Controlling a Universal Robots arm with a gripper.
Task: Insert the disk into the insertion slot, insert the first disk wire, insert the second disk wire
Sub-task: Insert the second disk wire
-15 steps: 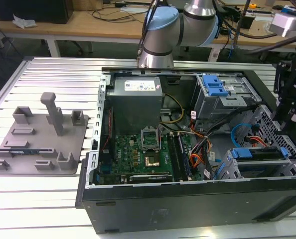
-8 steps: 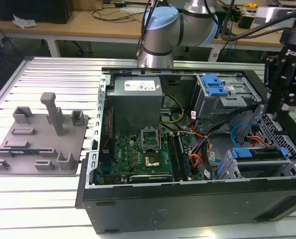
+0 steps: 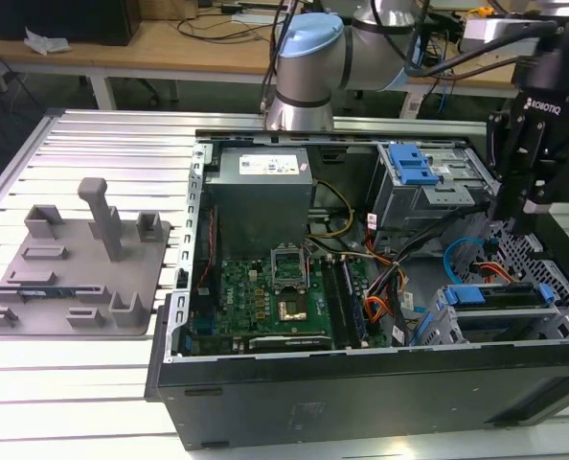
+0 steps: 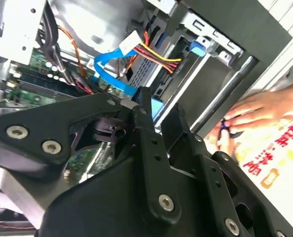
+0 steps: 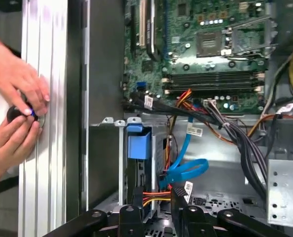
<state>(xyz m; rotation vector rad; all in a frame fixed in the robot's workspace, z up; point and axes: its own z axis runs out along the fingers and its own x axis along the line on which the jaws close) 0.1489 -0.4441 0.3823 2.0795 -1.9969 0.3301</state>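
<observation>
The disk (image 3: 503,299), grey in its blue carrier, lies inside the insertion slot (image 3: 438,328), a silver perforated cage at the exterior view's right of the open computer case. A blue carrier tab (image 5: 139,143) shows at the cage's end. My gripper (image 3: 526,225) hangs just above this cage, open, with nothing between its black fingers (image 4: 141,111). The second disk wire (image 5: 187,170), a flat light-blue loop (image 4: 109,74), curls beside the disk's end (image 3: 452,254). The first disk wire, an orange, yellow and black bundle (image 5: 154,197), runs under my fingertips. Whether either plug is seated is hidden.
A person's hands (image 5: 16,98) hold a small dark object on the ribbed table beside the case wall (image 4: 255,111). A taller grey bay with a blue latch (image 3: 414,172), the power supply (image 3: 261,187) and the motherboard (image 3: 275,292) sit inside the case. A grey fixture plate (image 3: 74,268) lies at the left.
</observation>
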